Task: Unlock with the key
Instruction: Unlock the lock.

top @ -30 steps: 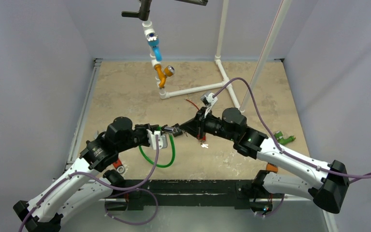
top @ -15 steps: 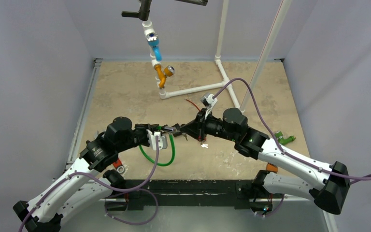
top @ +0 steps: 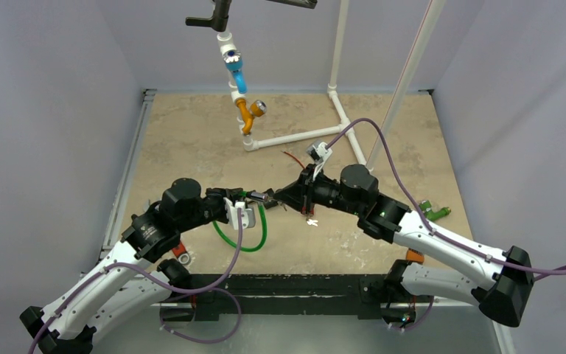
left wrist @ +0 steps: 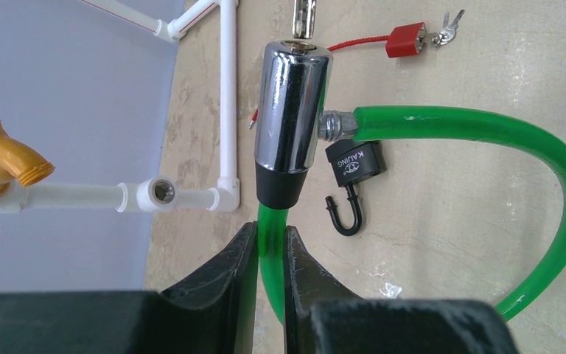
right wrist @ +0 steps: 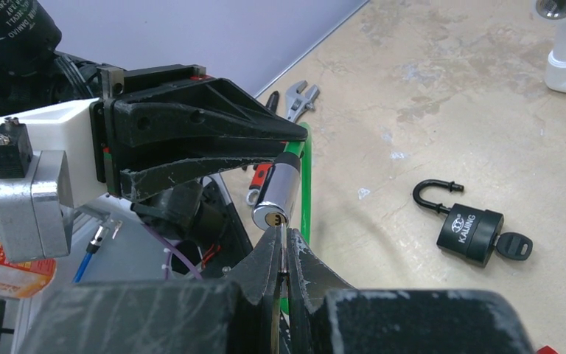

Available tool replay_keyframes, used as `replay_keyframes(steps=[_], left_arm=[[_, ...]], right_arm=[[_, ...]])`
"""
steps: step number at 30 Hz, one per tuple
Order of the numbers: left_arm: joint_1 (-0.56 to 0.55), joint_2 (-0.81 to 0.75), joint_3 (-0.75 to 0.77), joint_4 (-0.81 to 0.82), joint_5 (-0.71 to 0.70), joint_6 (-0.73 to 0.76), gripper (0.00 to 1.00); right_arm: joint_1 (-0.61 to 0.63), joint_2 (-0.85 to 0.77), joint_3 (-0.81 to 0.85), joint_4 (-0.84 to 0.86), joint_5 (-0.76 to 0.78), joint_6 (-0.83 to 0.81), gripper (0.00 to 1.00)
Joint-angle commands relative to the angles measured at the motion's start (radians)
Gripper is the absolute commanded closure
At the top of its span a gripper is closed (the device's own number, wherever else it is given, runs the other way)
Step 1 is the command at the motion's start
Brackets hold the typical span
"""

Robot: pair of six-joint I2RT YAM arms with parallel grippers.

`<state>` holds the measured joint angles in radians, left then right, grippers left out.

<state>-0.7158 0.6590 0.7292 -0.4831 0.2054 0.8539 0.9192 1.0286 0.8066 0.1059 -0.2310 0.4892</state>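
Observation:
A green cable lock [top: 240, 240] with a chrome cylinder [left wrist: 292, 118] hangs above the table. My left gripper [left wrist: 270, 240] is shut on the green cable just below the cylinder's black collar. The cylinder's keyhole end [right wrist: 271, 218] faces my right gripper [right wrist: 282, 240]. My right gripper is shut on a thin silver key [right wrist: 281, 237]. The key's tip sits at the keyhole; it also shows at the cylinder's top in the left wrist view [left wrist: 304, 18]. In the top view the two grippers meet at the cylinder [top: 269, 198].
A black Kaijing padlock [right wrist: 472, 232] with open shackle and a key lies on the table, also in the left wrist view [left wrist: 351, 166]. A red padlock [left wrist: 405, 39] with keys lies farther off. White PVC pipes [top: 295, 136] and brass tap [top: 245, 114] stand behind.
The lock cylinder and my right gripper are about as far apart as before; both arms hold nearly still.

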Motion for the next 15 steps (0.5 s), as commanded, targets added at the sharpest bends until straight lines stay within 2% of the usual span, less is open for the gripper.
replay_keyframes(steps=[1, 15], left_arm=[[-0.004, -0.016, 0.023, 0.084, 0.01, 0.009, 1.0], [-0.004, -0.023, 0.021, 0.092, 0.004, 0.01, 1.0]], right_arm=[[0.004, 0.0, 0.055, 0.069, -0.023, 0.011, 1.0], [0.005, 0.027, 0.044, 0.076, -0.032, 0.017, 1.0]])
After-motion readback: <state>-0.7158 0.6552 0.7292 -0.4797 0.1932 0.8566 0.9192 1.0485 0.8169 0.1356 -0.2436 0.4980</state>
